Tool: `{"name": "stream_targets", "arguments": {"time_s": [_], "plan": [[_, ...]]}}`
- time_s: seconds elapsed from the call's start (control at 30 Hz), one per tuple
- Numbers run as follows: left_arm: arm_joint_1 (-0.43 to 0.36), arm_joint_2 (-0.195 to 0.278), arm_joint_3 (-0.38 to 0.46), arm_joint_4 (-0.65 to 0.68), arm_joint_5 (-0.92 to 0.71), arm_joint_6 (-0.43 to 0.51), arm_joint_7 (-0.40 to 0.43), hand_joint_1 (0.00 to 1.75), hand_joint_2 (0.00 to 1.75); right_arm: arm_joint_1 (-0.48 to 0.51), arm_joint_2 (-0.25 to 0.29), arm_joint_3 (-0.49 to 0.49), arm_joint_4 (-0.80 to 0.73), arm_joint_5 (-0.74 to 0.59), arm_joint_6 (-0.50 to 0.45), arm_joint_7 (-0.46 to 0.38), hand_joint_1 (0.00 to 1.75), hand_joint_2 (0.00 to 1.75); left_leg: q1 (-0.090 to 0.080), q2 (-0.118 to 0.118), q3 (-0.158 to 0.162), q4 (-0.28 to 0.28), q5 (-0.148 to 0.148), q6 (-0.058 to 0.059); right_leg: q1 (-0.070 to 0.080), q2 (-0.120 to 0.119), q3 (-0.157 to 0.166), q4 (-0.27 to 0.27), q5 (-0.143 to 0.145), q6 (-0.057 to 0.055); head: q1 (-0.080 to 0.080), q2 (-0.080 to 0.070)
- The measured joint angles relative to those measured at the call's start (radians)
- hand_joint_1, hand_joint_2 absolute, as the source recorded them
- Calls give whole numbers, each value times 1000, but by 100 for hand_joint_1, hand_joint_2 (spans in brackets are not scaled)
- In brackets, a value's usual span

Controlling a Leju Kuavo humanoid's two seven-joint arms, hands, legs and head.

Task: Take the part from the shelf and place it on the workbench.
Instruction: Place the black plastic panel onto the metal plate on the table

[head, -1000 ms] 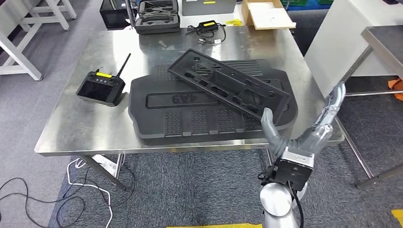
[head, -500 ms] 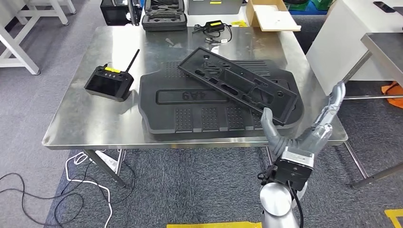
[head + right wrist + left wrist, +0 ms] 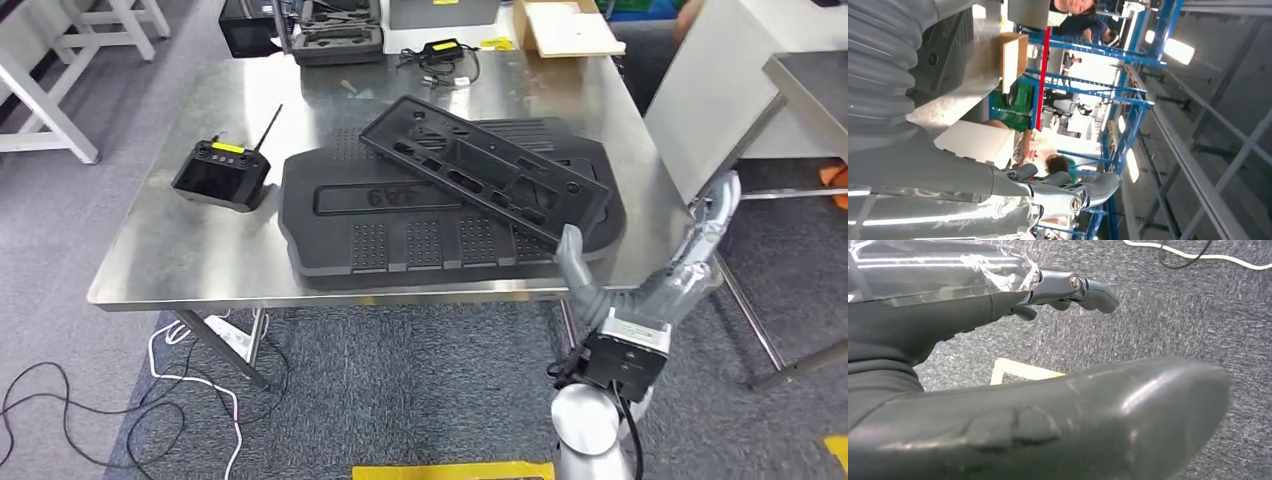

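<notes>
With the long black slotted part (image 3: 487,179) lying across the big black tray (image 3: 400,220) on the steel workbench (image 3: 190,250) and our right hand (image 3: 650,270) empty, fingers spread, just off its near right corner, we judge the placement done and should draw that hand clear without nudging the part, our left hand (image 3: 1048,410) hanging empty over the carpet.

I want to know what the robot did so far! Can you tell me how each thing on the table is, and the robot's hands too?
long black part: lying slanted on top of the big black tray, not held.
big black tray: flat on the steel workbench.
remote controller: on the workbench, antenna up.
right hand: raised by the workbench edge, fingers apart, holding nothing.
left hand: hanging over the carpet, holding nothing.
</notes>
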Motion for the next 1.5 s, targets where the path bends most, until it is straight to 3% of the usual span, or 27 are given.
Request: {"name": "stream_targets", "arguments": {"time_s": [0.07,0.1,0.13,0.2,0.27,0.4,0.47,0.53,0.57,0.6,0.63,0.67,0.7,0.77,0.8,0.9,0.97,1.07,1.1,1.13,1.17,1.23,1.3,1.4,1.43,1.5], "plan": [[1,0,0,0,0,0,0,0,0,1,0,0,0,-1,0,4,0,175,1,0,-46,122,-55,-5,1,-2,-10,3,4,-3,-13,0],[2,0,0,0,0,0,1,0,0,1,0,0,0,-1,0,6,0,175,1,0,-49,142,-57,-6,2,-2,-14,5,5,-3,-16,0],[3,0,-1,0,0,0,1,0,0,1,0,0,0,-1,0,8,0,175,1,0,-32,121,-39,-4,2,-2,-16,7,6,-2,-18,0],[2,0,-1,0,0,0,2,0,0,1,0,0,0,-2,0,9,0,175,0,0,43,-11,20,2,2,-2,-18,11,7,1,-23,0],[0,0,-1,0,1,0,2,0,0,0,0,0,0,-4,0,9,0,175,-2,0,95,-122,52,10,6,-2,-23,18,8,8,-27,0],[1,0,-1,0,6,0,2,0,0,-7,0,0,0,-5,0,10,0,175,-4,2,94,-147,64,32,6,-1,-32,24,10,31,-27,0],[0,1,-1,1,8,1,2,0,0,-9,0,0,0,-5,0,10,0,175,0,4,87,-153,74,45,3,1,-54,78,-33,43,-21,0],[-1,1,-1,1,8,1,2,0,0,-10,-1,0,0,-5,0,10,0,175,-1,4,79,-153,80,51,0,2,-103,203,-107,51,-9,0],[0,1,-1,1,8,1,2,0,0,-10,-1,0,1,-5,0,10,0,175,-2,5,75,-152,82,51,-1,2,-126,264,-132,54,-4,0],[1,1,-1,1,8,1,2,0,0,-9,-1,0,1,-5,0,10,0,175,-2,5,72,-151,83,51,-2,2,-135,295,-138,55,0,0],[1,1,-1,1,8,1,2,0,0,-9,-1,0,2,-5,0,10,0,175,-2,5,70,-150,84,51,-2,2,-126,288,-125,54,3,0],[1,1,-1,1,8,1,2,0,0,-9,-1,0,2,-5,0,10,0,175,-3,5,70,-149,85,50,-2,2,-97,240,-95,52,7,0],[1,1,-1,1,8,1,2,0,0,-10,-1,0,2,-5,0,10,0,175,-3,4,71,-149,85,49,-1,2,-58,168,-61,47,12,0],[0,1,-1,1,8,1,1,0,0,-14,-1,0,2,-6,0,12,0,175,-5,4,67,-146,87,43,3,2,1,46,-22,37,18,0],[-1,0,-1,1,9,1,1,0,0,-15,-1,0,3,-6,0,13,0,175,-6,4,64,-144,89,38,6,3,10,19,-19,33,19,0],[-1,1,-1,2,9,1,0,0,0,-15,-1,0,3,-6,0,16,0,175,-8,4,54,-134,91,21,5,4,6,5,-14,20,14,0],[-1,1,-1,2,10,1,0,0,0,-16,-1,0,3,0,0,25,0,175,-8,3,30,-75,53,11,-2,1,6,-1,-6,10,5,0],[1,1,-1,2,10,1,-1,0,0,-16,-2,0,3,15,1,44,0,175,-4,3,-42,102,-48,1,-2,-3,-3,1,-1,3,-15,0],[1,1,-1,2,10,1,-1,0,0,-16,-3,0,3,17,1,48,0,175,-3,3,-52,135,-59,0,-1,-3,-6,3,0,2,-18,0],[2,1,-1,2,10,1,-1,0,0,-15,-4,0,3,17,0,52,0,175,-2,3,-45,133,-50,-1,-1,-3,-9,5,1,2,-20,0],[2,1,-1,2,10,1,-1,0,0,-15,-5,0,3,16,0,53,0,175,0,3,-20,94,-25,0,-1,-3,-10,7,1,2,-23,0],[1,2,-1,2,10,1,-1,0,0,-15,-8,0,3,11,0,55,0,175,1,2,54,-39,35,3,1,-2,-13,13,1,7,-29,0],[0,2,-1,2,10,1,-2,0,0,-16,-10,0,3,8,0,55,0,175,1,2,91,-124,58,9,5,-1,-20,21,1,15,-32,0],[1,2,-1,2,11,0,-4,0,0,-19,-13,1,3,6,0,54,0,175,-1,3,86,-138,63,27,4,0,-28,26,3,32,-28,0],[1,2,-1,2,11,0,-4,0,0,-19,-15,1,3,6,0,54,0,175,0,4,84,-141,67,34,2,0,-32,37,-8,38,-27,0],[-1,2,-1,2,11,0,-4,0,0,-20,-18,1,3,5,0,55,0,175,1,6,79,-145,74,46,-1,1,-60,110,-63,49,-20,0]]}}
